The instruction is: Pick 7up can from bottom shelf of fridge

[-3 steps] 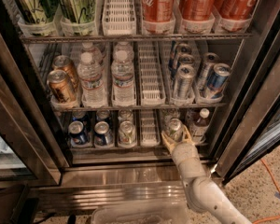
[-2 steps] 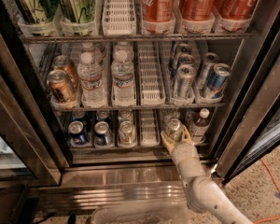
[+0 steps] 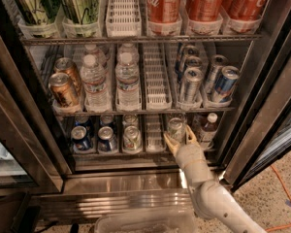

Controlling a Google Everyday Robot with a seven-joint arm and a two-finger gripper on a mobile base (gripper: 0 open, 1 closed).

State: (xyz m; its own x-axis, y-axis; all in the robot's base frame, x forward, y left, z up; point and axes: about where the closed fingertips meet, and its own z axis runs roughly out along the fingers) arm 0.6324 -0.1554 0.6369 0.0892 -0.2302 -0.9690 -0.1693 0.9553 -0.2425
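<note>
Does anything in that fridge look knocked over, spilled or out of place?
Nothing stands out. Drinks in the fridge stand upright in their white lanes, and no spill shows. The gripper holds the 7up can just above the bottom shelf, beside a brown bottle.

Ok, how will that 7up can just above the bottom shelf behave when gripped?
The 7up can looks like smooth, shiny metal, so it may slip in the gripper, whose fingers hold it. Held upright just above the bottom shelf, it could tip if nudged. Thin walls probably dent under hard squeezing.
</note>
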